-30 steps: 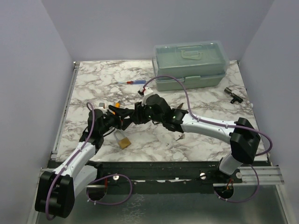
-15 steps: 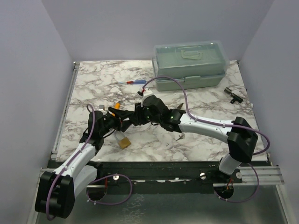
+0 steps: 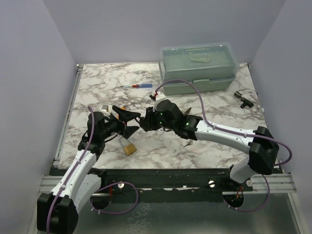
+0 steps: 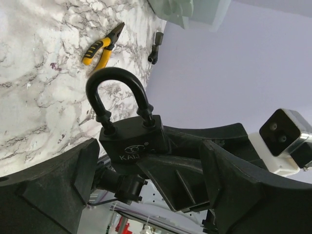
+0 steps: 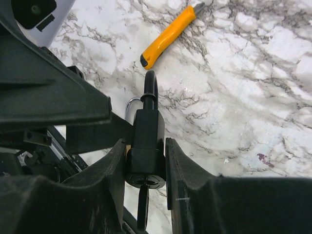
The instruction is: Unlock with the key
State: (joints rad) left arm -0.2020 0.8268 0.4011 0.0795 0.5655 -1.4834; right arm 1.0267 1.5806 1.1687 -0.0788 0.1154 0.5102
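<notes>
Silver-grey metal key bunch [image 3: 187, 144], tiny, thin and flat, lies on the white marble-patterned table [image 3: 97, 85]. It sits to the right of the black padlock with the arched shackle [image 5: 146, 131] and nearer the arms' bases, apart from it and close by the right forearm. The right end effector [image 5: 146, 163] is clamped on that padlock's broad faces and holds it above the table, shackle pointing away. The left end effector [image 3: 132, 122] stands just left of the padlock with its jaws spread wide on either side of the body, gripping nothing. The main risk, as I judge it, is the pick-up. A flat bunch on hard stone gives the fingers little edge, so it may skate away or be pinched askew, and reaching it beside the right arm could bring the two arms together. A one-sided hold on the padlock may also let it twist once a key pushes at the keyway. A sweep low and left of the padlock could knock the small brass padlock [image 3: 129, 148] lying there. From above the bunch shows only as a few pale glints, too small to count keys or read any teeth. In the right wrist view a slim dark piece hangs from the padlock's underside. Whether that is a key I cannot tell.
</notes>
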